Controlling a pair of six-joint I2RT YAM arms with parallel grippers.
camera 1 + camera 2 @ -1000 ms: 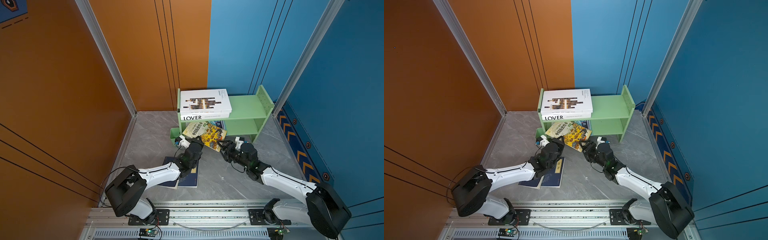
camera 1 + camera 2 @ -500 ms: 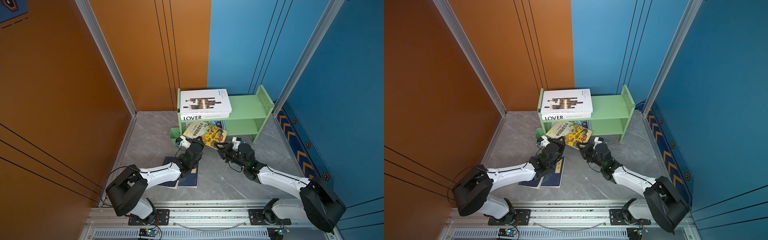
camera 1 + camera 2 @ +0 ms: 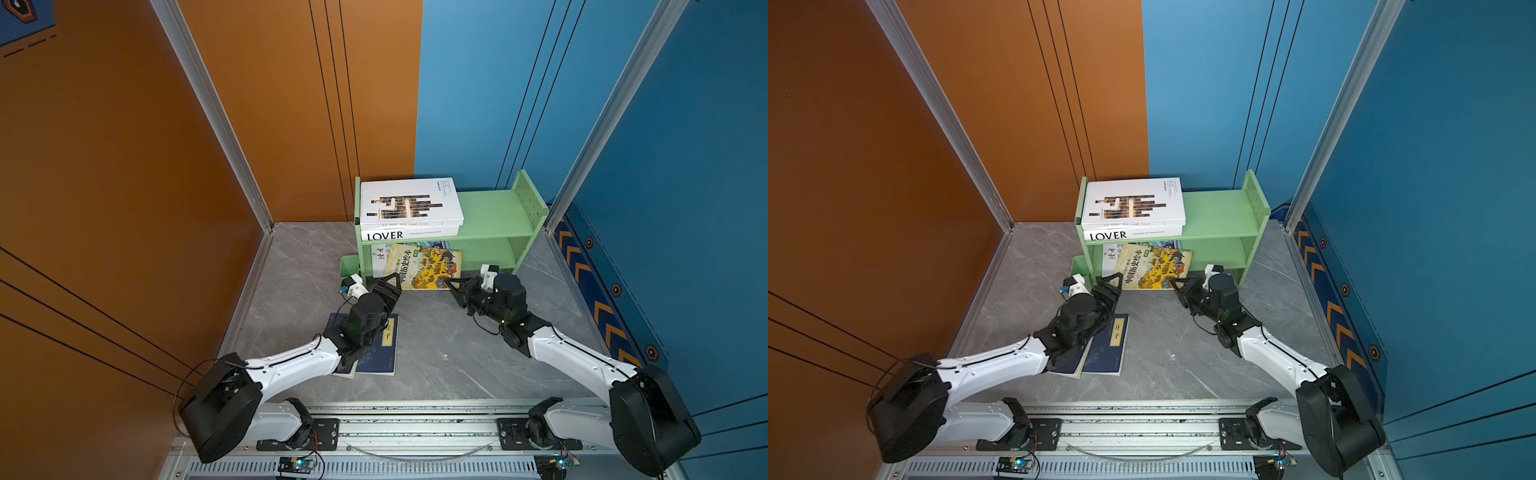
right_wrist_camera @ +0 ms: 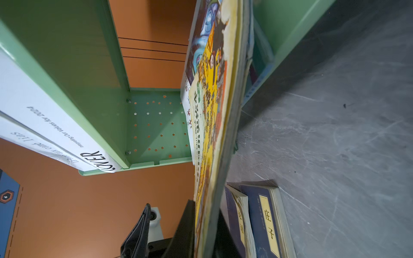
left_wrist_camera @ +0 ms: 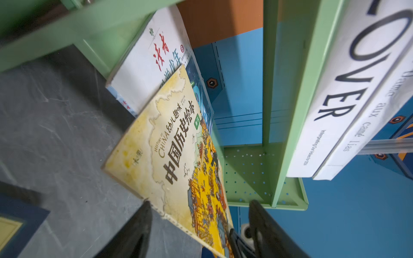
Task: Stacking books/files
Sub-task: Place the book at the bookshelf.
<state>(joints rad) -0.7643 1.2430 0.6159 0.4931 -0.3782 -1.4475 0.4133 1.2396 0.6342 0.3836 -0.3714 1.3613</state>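
Status from a top view, left to right. Lower centre-left: two navy yellow-labelled books [image 3: 378, 357] flat on the grey floor [image 3: 291, 270], partly under the left arm, not stacked yet. Just above them in frame, left gripper [image 3: 392, 281], jaws spread, straddling the near-left edge of the yellow illustrated Chinese picture book [image 3: 424, 266] without clamping it. That book sits centre frame, tilted, its far side inside the lower tier of the green shelf [image 3: 494, 212], overlapping the thin light-blue book [image 3: 377, 258]. Right of centre, right gripper [image 3: 453, 285] is pinched tight on the picture book's near-right corner. Upper tier: white book with brown-black bars [image 3: 409, 203] lying on the thick white "LOVER" book [image 3: 409, 235].

Handling, my read: the picture book is light and thin, with a stiffish, fairly slick cover. A one-corner grip will let it sag and pivot. Better to bite deep, midway along the near edge, then slide it in flat. Its edges look frayed, so don't drag it over the shelf lip.

View differences: the left wrist view shows the gap between its fingers [image 5: 140, 225] and the cover, which the top views can't resolve. The right wrist view shows the book [image 4: 212, 134] edge-on, near part off the floor, and both navy covers [image 4: 268, 214]. In both top views the arm mostly hides one.
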